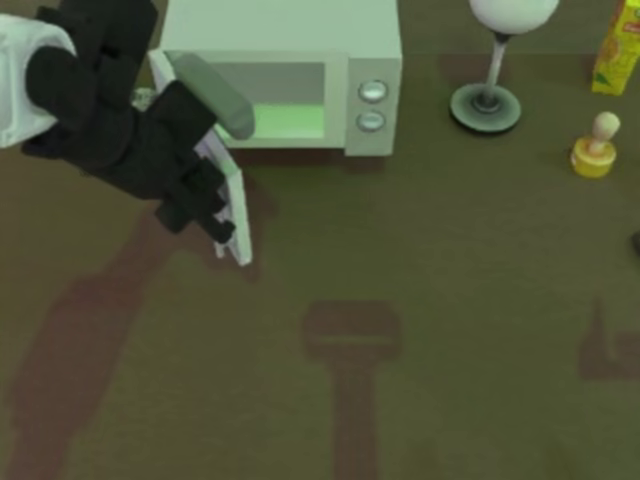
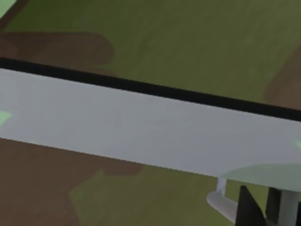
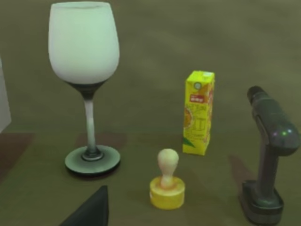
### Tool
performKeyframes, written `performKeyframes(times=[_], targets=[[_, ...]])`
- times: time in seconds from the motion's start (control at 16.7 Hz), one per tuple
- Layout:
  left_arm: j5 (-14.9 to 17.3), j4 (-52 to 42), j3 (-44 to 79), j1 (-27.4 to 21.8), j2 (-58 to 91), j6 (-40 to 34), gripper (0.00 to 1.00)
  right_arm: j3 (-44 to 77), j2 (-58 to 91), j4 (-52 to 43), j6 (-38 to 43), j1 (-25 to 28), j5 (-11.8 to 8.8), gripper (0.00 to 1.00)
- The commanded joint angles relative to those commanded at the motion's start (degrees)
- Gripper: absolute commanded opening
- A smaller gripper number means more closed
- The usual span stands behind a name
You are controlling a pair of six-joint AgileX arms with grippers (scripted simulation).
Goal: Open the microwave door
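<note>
While the left gripper (image 1: 215, 215) sits clamped on the free edge of the microwave door (image 1: 236, 205), swung well out from the microwave (image 1: 290, 60) behind it (right arm parked off-table), the pulling step looks nearly complete, needing only a continued arc.

The pale green microwave (image 1: 300, 50) is seen at the table's back left (two round silver knobs on its front). Its door (image 1: 232, 205) is swung wide open, sticking out forward.
</note>
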Motion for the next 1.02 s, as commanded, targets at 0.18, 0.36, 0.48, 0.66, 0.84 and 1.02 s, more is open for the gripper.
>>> performKeyframes(times=[0.18, 0.36, 0.48, 0.66, 0.84, 1.02], targets=[[0.0, 0.0, 0.0, 0.0, 0.0, 0.0, 0.00, 0.0, 0.0, 0.0, 0.0, 0.0, 0.0, 1.00], [0.5, -0.3, -0.1, 0.2, 0.1, 0.8, 0.00, 0.0, 0.0, 0.0, 0.0, 0.0, 0.0, 1.00], [1.3, -1.1, 0.1, 1.2, 0.0, 3.3, 0.00, 0.0, 0.0, 0.0, 0.0, 0.0, 0.0, 1.00], [3.3, -2.9, 0.2, 3.2, -0.1, 8.1, 0.00, 0.0, 0.0, 0.0, 0.0, 0.0, 0.0, 1.00], [5.1, -4.3, 0.1, 4.8, -0.3, 11.9, 0.00, 0.0, 0.0, 0.0, 0.0, 0.0, 0.0, 1.00], [5.3, -4.4, 0.1, 5.0, -0.3, 12.4, 0.00, 0.0, 0.0, 0.0, 0.0, 0.0, 0.0, 1.00]])
